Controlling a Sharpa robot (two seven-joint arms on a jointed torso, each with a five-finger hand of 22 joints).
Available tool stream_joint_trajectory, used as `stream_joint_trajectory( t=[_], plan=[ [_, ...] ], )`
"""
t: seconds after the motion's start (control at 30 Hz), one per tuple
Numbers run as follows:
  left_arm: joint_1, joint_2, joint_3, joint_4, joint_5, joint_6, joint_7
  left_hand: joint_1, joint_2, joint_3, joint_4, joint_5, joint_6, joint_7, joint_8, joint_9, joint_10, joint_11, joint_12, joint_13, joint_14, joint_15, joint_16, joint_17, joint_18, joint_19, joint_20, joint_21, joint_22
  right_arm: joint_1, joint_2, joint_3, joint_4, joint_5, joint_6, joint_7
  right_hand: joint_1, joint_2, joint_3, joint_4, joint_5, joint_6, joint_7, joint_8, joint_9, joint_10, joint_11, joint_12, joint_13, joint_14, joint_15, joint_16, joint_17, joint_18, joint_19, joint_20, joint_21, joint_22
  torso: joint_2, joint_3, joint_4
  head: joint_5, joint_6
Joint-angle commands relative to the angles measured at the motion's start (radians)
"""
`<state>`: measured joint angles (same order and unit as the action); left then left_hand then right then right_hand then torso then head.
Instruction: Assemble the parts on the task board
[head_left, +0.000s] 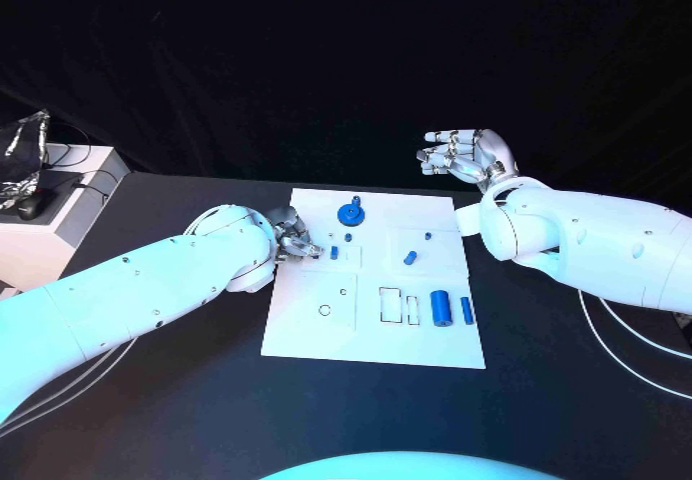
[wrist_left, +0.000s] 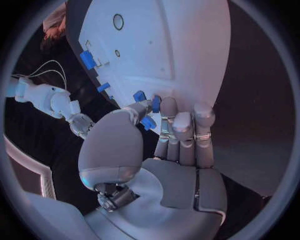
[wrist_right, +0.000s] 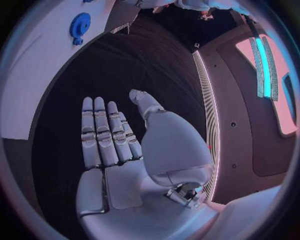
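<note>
Pinching a small blue part (wrist_left: 149, 122) between thumb and fingertips (wrist_left: 167, 107), the left hand (head_left: 293, 238) sits at the task board's (head_left: 368, 335) nine-o'clock edge, seemingly mid-pick. Seating it likely calls for a short carry toward a slot. Other blue pieces lie toward four o'clock; a blue gear (head_left: 351, 211) at twelve. The right hand (head_left: 464, 154) hovers spread, empty, near one o'clock

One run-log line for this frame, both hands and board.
left hand: pinching small blue part at task board | right hand: open, raised off board | blue gear: on board
</note>
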<state>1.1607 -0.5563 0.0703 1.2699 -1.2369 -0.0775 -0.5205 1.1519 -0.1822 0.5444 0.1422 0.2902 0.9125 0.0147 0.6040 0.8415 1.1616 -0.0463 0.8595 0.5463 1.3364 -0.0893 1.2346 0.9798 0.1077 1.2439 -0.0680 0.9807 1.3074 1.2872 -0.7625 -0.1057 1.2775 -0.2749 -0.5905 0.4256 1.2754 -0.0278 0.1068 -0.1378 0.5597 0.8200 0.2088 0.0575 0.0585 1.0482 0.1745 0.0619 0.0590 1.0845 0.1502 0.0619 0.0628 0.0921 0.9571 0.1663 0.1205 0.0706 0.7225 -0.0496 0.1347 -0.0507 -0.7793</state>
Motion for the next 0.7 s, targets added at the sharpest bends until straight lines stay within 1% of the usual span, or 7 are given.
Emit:
stream_joint_trajectory(
  t=[0.03, 0.2, 0.23, 0.3, 0.43, 0.57, 0.7],
  plan=[
    [-0.013, -0.003, -0.01, -0.009, -0.017, 0.036, -0.032, 0.026, 0.016, 0.078, -0.068, 0.004, -0.009, 0.001, 0.0, 0.002, -0.002, -0.001, 0.0, -0.002, 0.007, 0.0, 0.005, 0.003, -0.014, 0.005, 0.002, 0.007, 0.064, 0.0, 0.0, 0.0, 0.001, -0.004, 0.016, 0.008, -0.007, 0.006, 0.003, 0.0, 0.006, -0.007, 0.017, -0.003, -0.001, -0.007, -0.002, -0.001, -0.001, -0.008, 0.001, -0.002, -0.002, -0.002, -0.008, -0.002, -0.001, 0.0, 0.0, 0.0002, 0.0004, 0.0, -0.001],
    [-0.013, -0.003, -0.01, -0.009, -0.019, 0.037, -0.034, 0.019, 0.02, 0.095, -0.078, 0.004, -0.014, 0.002, 0.007, 0.008, -0.001, 0.0, -0.001, -0.002, 0.008, 0.001, 0.007, 0.007, -0.012, 0.005, 0.004, 0.01, 0.066, -0.001, 0.001, 0.0, 0.001, -0.004, 0.016, 0.008, -0.007, 0.006, 0.003, 0.0, 0.006, -0.007, 0.017, -0.003, -0.001, -0.007, -0.002, -0.001, -0.001, -0.008, 0.001, -0.002, -0.002, -0.002, -0.008, -0.002, -0.001, 0.0, 0.0, 0.0006, -0.0001, 0.0, -0.001],
    [-0.013, -0.003, -0.01, -0.009, -0.02, 0.037, -0.034, 0.013, 0.021, 0.102, -0.086, 0.004, -0.015, 0.002, 0.01, 0.01, 0.0, 0.0, 0.0, -0.001, 0.008, 0.001, 0.007, 0.009, -0.01, 0.005, 0.006, 0.011, 0.068, -0.001, 0.001, 0.0, 0.001, -0.004, 0.016, 0.008, -0.007, 0.006, 0.003, 0.0, 0.006, -0.007, 0.017, -0.003, -0.001, -0.007, -0.002, -0.001, -0.001, -0.008, 0.001, -0.002, -0.002, -0.002, -0.008, -0.002, -0.001, 0.0, 0.0, 0.0006, -0.0001, 0.0, -0.001],
    [-0.013, -0.003, -0.01, -0.009, -0.023, 0.037, -0.035, 0.014, 0.022, 0.103, -0.086, 0.004, -0.016, 0.002, 0.01, 0.01, 0.0, -0.001, 0.0, -0.001, 0.009, 0.001, 0.008, 0.01, -0.01, 0.005, 0.006, 0.011, 0.068, -0.001, 0.001, 0.0, 0.001, -0.004, 0.016, 0.008, -0.007, 0.006, 0.003, 0.0, 0.006, -0.007, 0.017, -0.003, -0.001, -0.007, -0.002, -0.001, -0.001, -0.008, 0.001, -0.002, -0.002, -0.002, -0.008, -0.002, -0.001, 0.0, 0.0, 0.0007, 0.0004, 0.0, -0.001],
    [-0.013, -0.003, -0.01, -0.01, -0.03, 0.042, -0.037, 0.018, 0.026, 0.11, -0.092, 0.004, -0.017, 0.004, 0.012, 0.012, 0.001, 0.0, -0.001, -0.002, 0.01, 0.001, 0.009, 0.014, -0.01, 0.006, 0.007, 0.013, 0.068, -0.001, 0.001, 0.0, 0.0, -0.004, 0.017, 0.008, -0.007, 0.006, 0.003, 0.0, 0.006, -0.007, 0.017, -0.003, -0.001, -0.007, -0.002, -0.001, -0.001, -0.008, 0.001, -0.002, -0.002, -0.002, -0.008, -0.002, -0.001, 0.0, 0.0, 0.0007, -0.0007, 0.001, -0.001],
    [-0.013, -0.003, -0.01, -0.009, -0.033, 0.055, -0.038, 0.02, 0.025, 0.12, -0.098, 0.004, -0.02, 0.006, 0.016, 0.016, 0.003, 0.0, -0.003, -0.003, 0.011, 0.001, 0.012, 0.019, -0.008, 0.007, 0.009, 0.015, 0.069, -0.001, 0.001, 0.0, 0.0, -0.004, 0.017, 0.008, -0.007, 0.006, 0.003, 0.0, 0.006, -0.007, 0.017, -0.003, -0.001, -0.007, -0.002, -0.001, -0.001, -0.008, 0.001, -0.002, -0.002, -0.002, -0.008, -0.002, -0.001, 0.0, 0.0, 0.0009, -0.0002, 0.0, -0.002],
    [-0.013, -0.003, -0.01, -0.007, -0.034, 0.071, -0.04, 0.025, 0.017, 0.138, -0.106, 0.006, -0.018, 0.009, 0.014, 0.014, 0.006, 0.001, -0.006, -0.004, 0.012, 0.002, 0.013, 0.025, -0.005, 0.007, 0.012, 0.019, 0.072, -0.001, 0.001, 0.0, 0.0, -0.004, 0.017, 0.008, -0.007, 0.006, 0.003, 0.0, 0.006, -0.007, 0.017, -0.003, -0.001, -0.007, -0.002, -0.001, -0.001, -0.008, 0.001, -0.002, -0.002, -0.002, -0.008, -0.002, -0.001, 0.0, 0.0, 0.0012, -0.0002, 0.001, -0.003]
  ],
)
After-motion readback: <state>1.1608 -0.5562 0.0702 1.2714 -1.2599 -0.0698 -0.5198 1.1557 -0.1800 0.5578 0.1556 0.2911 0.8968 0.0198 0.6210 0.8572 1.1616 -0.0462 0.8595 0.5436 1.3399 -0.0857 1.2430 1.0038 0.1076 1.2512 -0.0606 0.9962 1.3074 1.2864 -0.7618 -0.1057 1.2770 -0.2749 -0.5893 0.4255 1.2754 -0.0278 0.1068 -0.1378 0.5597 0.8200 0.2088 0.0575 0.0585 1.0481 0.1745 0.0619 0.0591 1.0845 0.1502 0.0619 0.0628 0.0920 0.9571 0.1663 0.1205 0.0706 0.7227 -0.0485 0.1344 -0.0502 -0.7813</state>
